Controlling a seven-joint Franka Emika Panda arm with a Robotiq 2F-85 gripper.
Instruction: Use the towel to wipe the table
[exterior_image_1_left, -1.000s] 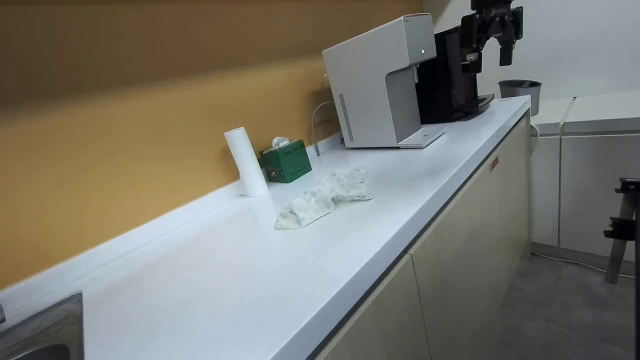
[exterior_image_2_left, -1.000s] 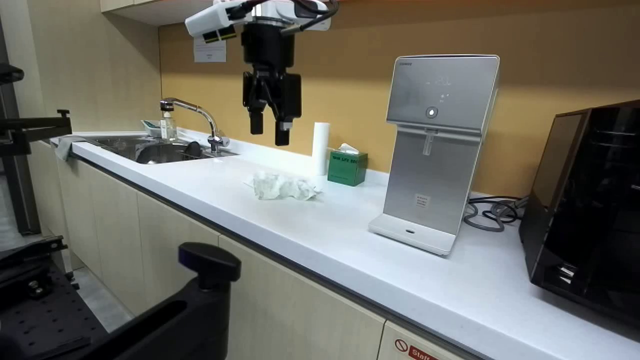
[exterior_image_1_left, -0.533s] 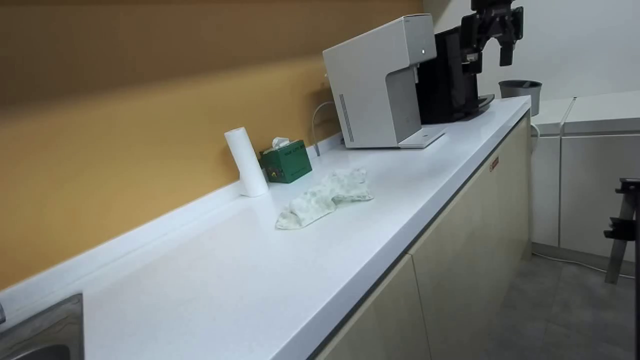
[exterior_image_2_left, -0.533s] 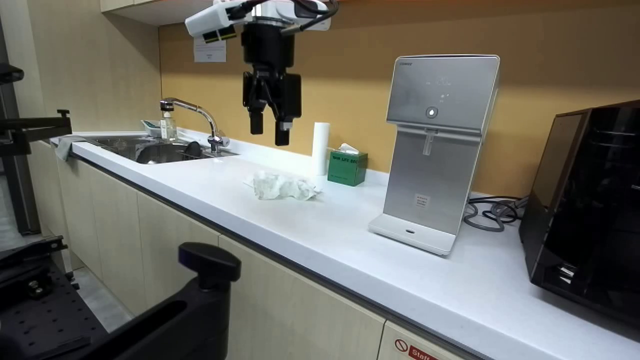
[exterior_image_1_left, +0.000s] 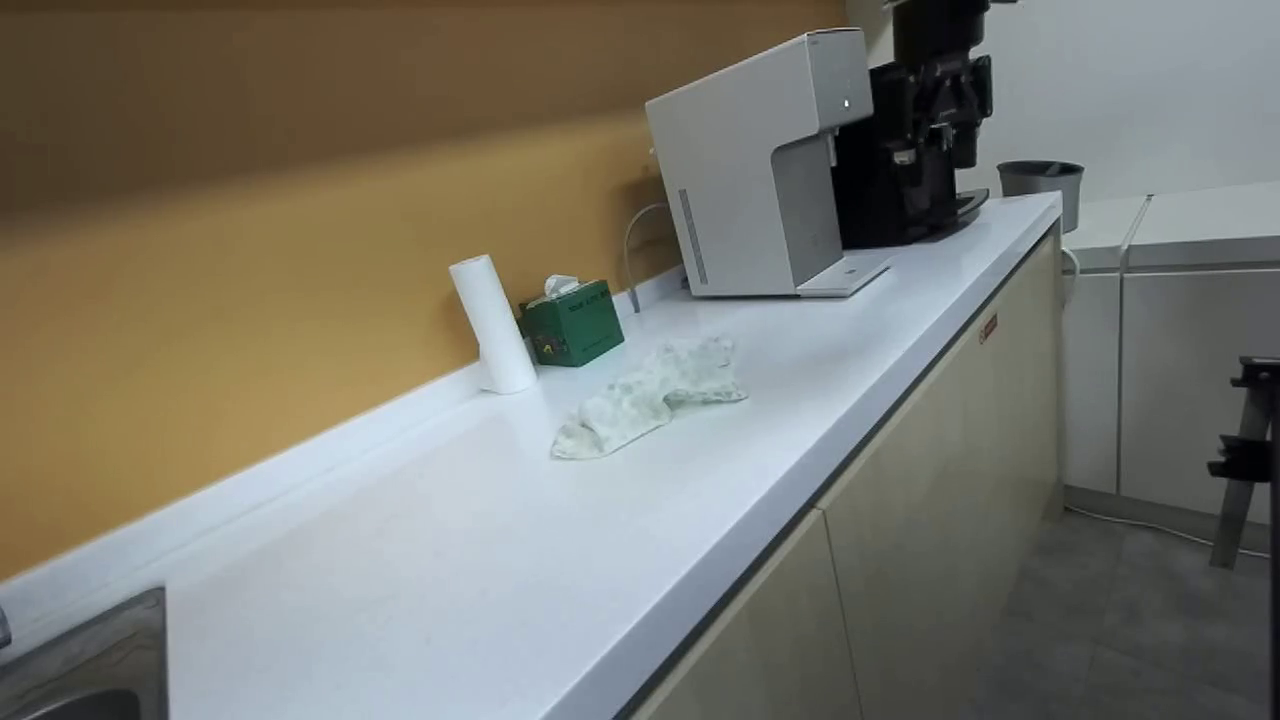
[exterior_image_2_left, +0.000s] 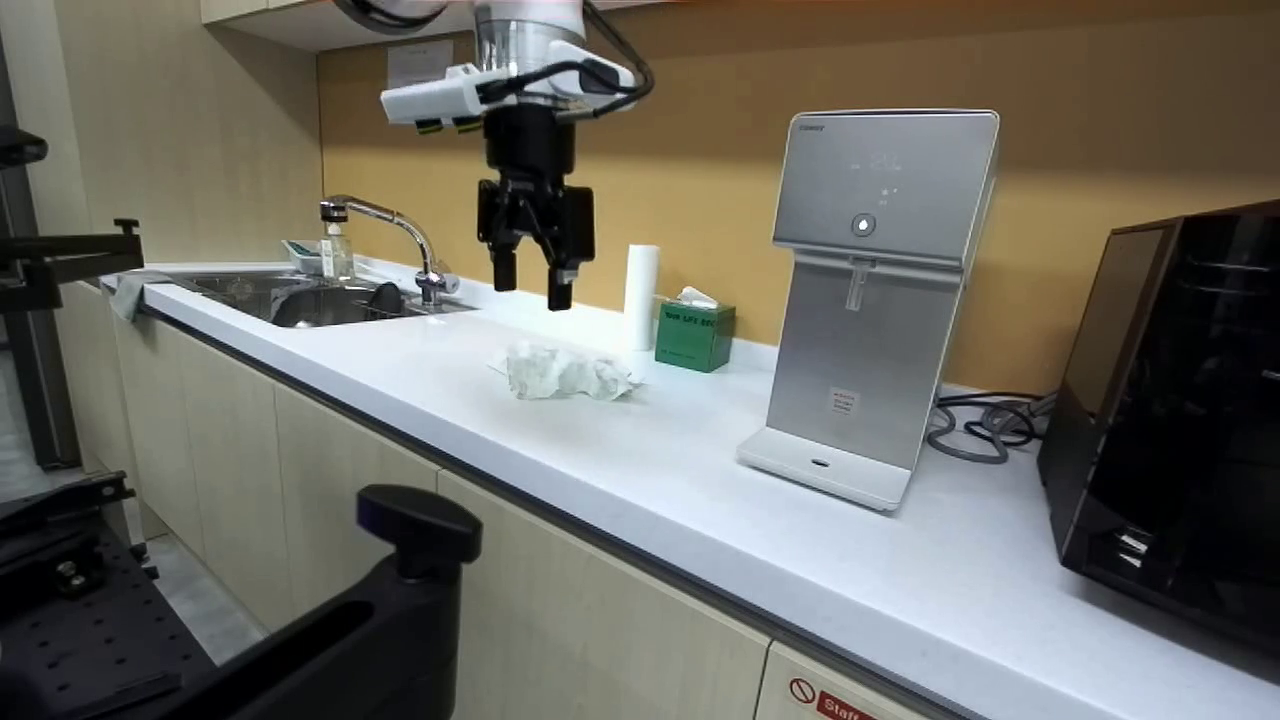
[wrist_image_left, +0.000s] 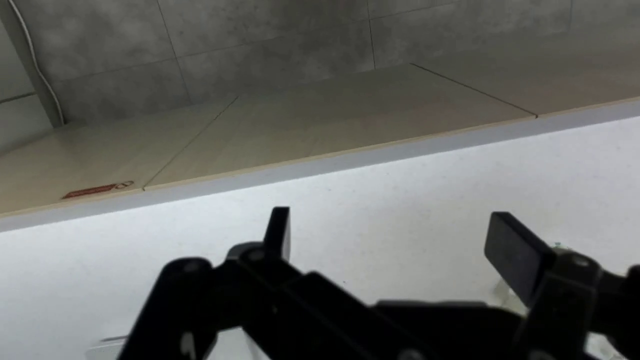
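Note:
The towel is a crumpled white cloth with pale green patches. It lies on the white counter in both exterior views (exterior_image_1_left: 650, 395) (exterior_image_2_left: 565, 373). In the wrist view a small part of the towel (wrist_image_left: 511, 300) shows behind the right-hand finger; the rest is hidden by the gripper or out of frame. The table is the long white counter (exterior_image_1_left: 430, 560), also in the wrist view (wrist_image_left: 390, 200). My black gripper (exterior_image_2_left: 533, 280) is open and empty, pointing down, well above the counter. Its fingers stand wide apart in the wrist view (wrist_image_left: 392, 232). It does not touch the towel.
A white paper roll (exterior_image_2_left: 641, 298) and a green tissue box (exterior_image_2_left: 695, 335) stand by the wall behind the towel. A grey water dispenser (exterior_image_2_left: 870, 310) and a black machine (exterior_image_2_left: 1180, 420) stand further along. A sink (exterior_image_2_left: 310, 300) with a faucet lies at the far end.
My gripper has moved down, and a little to the left in the exterior views, within the last half second. Its fingers stay apart. The towel has not moved.

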